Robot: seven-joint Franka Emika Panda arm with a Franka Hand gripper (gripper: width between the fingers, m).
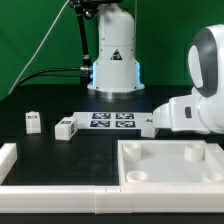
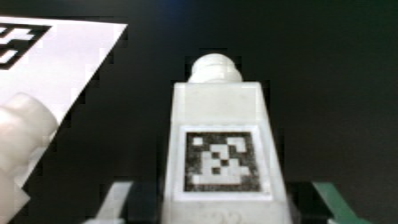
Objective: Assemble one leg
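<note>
In the wrist view a leg [image 2: 221, 140] lies on the black table between my fingers, tag face up, with a round peg on its far end. My gripper [image 2: 224, 205] is closed on the leg. In the exterior view the gripper [image 1: 150, 123] is low over the table beside the marker board's right end, mostly hidden by the white wrist. Two more legs [image 1: 33, 121] [image 1: 66, 127] lie on the table to the exterior view's left.
The marker board [image 1: 112, 121] lies at mid table; its corner shows in the wrist view [image 2: 63, 55]. The large white tray with corner sockets [image 1: 135, 172] sits at the front right. A white rail [image 1: 20, 160] borders the front and left. The arm's base [image 1: 113, 60] stands behind.
</note>
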